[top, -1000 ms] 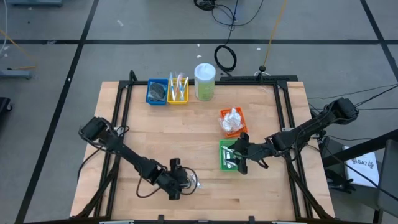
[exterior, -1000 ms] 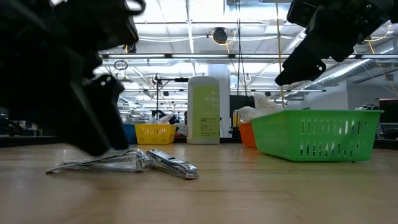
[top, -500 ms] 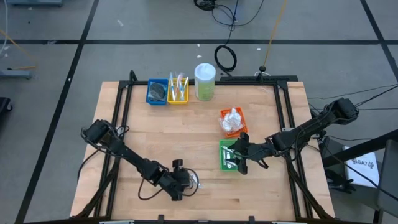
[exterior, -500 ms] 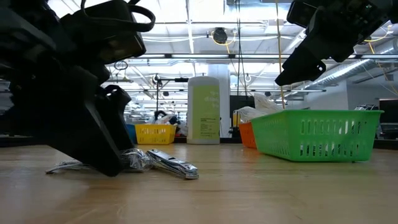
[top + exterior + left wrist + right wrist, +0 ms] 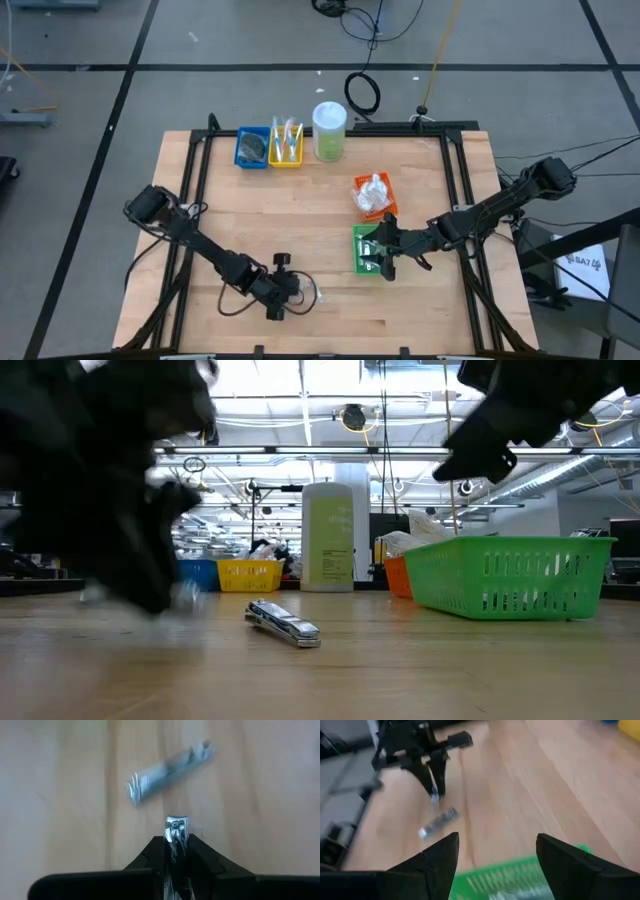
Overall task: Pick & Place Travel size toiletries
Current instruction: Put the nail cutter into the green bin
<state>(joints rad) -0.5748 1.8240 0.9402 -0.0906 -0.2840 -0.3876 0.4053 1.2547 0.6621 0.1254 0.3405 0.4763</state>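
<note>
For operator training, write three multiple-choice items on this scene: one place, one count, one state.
1. The white-lidded jar stands: A beside the yellow tray; B under the right arm; C lying flat.
2. Trays in view: A two; B four; C six.
3. The left end effector is: A wide open; B shut on a silvery sachet; C out of view.
Key: 1 A, they stand side by side. 2 B, yellow plus blue tray, orange tray, green tray. 3 B, the sachet sits pinched between its fingers.
</note>
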